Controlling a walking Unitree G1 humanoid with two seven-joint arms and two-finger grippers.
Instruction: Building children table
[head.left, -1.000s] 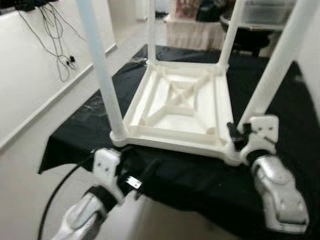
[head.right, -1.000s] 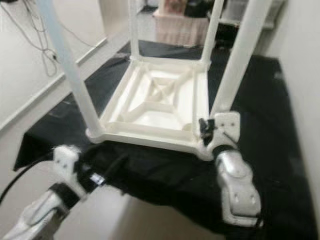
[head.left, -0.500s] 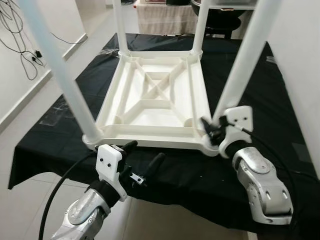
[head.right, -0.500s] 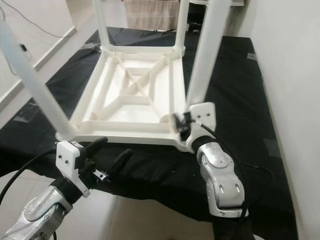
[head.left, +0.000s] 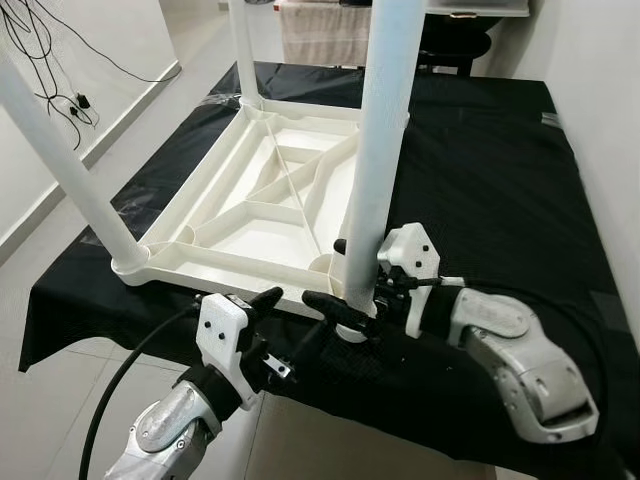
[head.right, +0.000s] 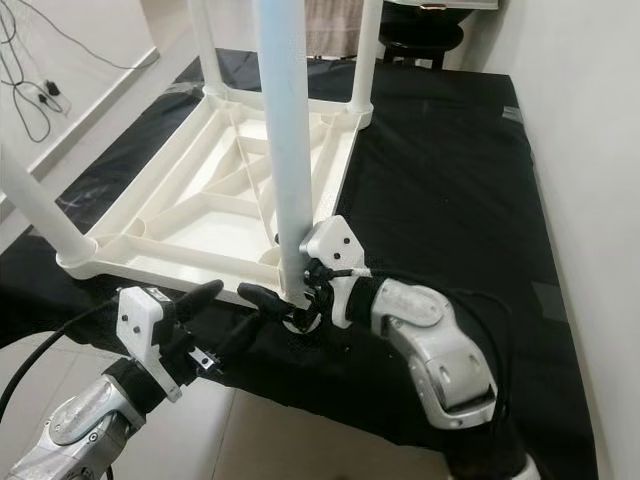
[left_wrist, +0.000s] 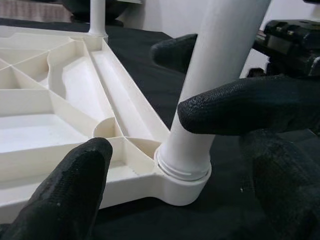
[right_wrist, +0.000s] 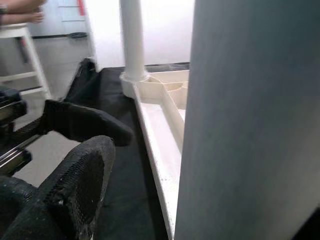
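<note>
— Where is the right gripper?

— Down at the near right corner of the upturned children's table. Its two black fingers are open on either side of the bottom of the near right leg, just above the socket where that leg meets the tabletop frame.

— And the left gripper?

— Just beside it, a little nearer the robot. Its fingers are spread apart, holding nothing. In the left wrist view one finger sits in front of the frame's edge and the other in front of the black cloth, but from here I can't say whether either actually touches the plastic.

— How does the table lie?

— Upside down, its ribbed underside facing up, on a surface covered with a black cloth. The four white legs stand upward; the near left leg leans out toward the robot's left, and a far leg rises at the back corner.

— Anything else around?

— A black cable loops from the left arm. Off to the robot's left, black wires hang down a white wall. Beyond the surface there is something draped in striped fabric, too cut off to identify.
</note>
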